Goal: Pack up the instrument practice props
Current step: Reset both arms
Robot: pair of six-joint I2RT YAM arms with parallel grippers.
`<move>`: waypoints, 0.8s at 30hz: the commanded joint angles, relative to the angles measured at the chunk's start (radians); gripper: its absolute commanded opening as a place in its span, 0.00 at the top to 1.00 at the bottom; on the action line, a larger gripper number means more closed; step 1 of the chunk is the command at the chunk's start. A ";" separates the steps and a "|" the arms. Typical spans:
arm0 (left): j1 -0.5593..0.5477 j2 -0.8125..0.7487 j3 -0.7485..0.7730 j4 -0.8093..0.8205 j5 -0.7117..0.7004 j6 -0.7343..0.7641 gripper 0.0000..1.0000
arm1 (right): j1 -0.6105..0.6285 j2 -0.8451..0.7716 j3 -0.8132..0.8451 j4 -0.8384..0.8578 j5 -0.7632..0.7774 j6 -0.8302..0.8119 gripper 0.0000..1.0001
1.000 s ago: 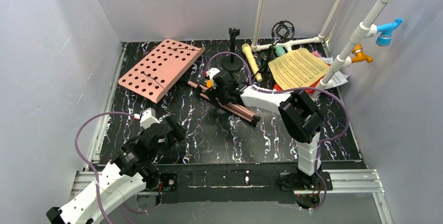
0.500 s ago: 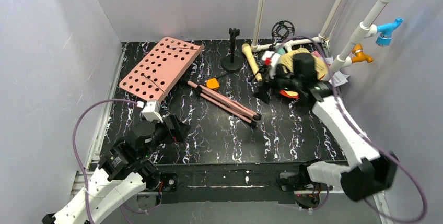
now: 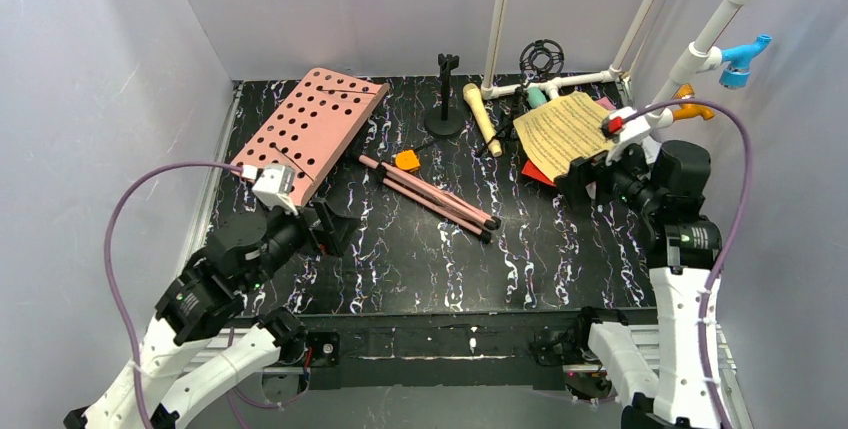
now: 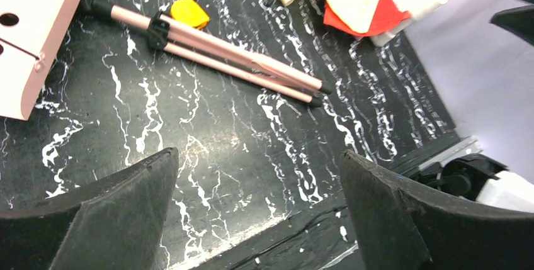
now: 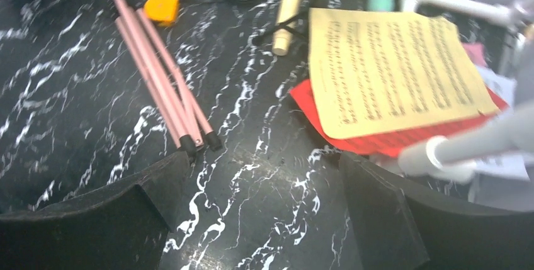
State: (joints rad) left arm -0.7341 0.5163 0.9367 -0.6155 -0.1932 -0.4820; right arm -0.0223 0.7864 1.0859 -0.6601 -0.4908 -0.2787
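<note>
Pink tripod legs (image 4: 233,62) lie flat just ahead of the left gripper (image 4: 258,157). Its jaws are spread wide and hold nothing. The right gripper (image 5: 261,157) has wide, empty jaws too. The yellow music sheet (image 5: 390,68) lies ahead of them, a bit to their right.

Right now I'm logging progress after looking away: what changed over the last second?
The right gripper left the pink tripod legs, swung right to the yellow printed music sheet, and stands open. The left gripper, open, rose well up from the table. Legs, board and sheet lie as before.
</note>
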 commanded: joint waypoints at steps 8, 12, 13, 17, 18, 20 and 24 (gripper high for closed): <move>0.004 -0.085 0.176 -0.134 0.033 0.007 0.02 | -0.085 -0.089 0.153 -0.026 0.275 0.238 0.02; 0.005 -0.111 0.181 -0.152 0.029 0.003 0.02 | -0.106 -0.100 0.157 -0.017 0.247 0.247 0.01; 0.006 -0.115 0.181 -0.156 0.026 0.003 0.02 | -0.108 -0.101 0.155 -0.013 0.245 0.247 0.01; 0.006 -0.128 0.185 -0.167 0.026 0.003 0.02 | -0.110 -0.095 0.137 0.009 0.256 0.251 0.02; 0.005 -0.130 0.185 -0.167 0.028 0.003 0.02 | -0.111 -0.095 0.135 0.010 0.260 0.252 0.02; 0.004 -0.137 0.182 -0.166 0.032 0.003 0.02 | -0.111 -0.096 0.133 0.012 0.271 0.251 0.02; 0.006 -0.157 0.164 -0.156 0.042 -0.002 0.02 | -0.110 -0.092 0.132 0.013 0.264 0.242 0.02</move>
State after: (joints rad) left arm -0.7341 0.3813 1.0950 -0.7715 -0.1684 -0.4835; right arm -0.1268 0.6895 1.2125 -0.6918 -0.2371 -0.0479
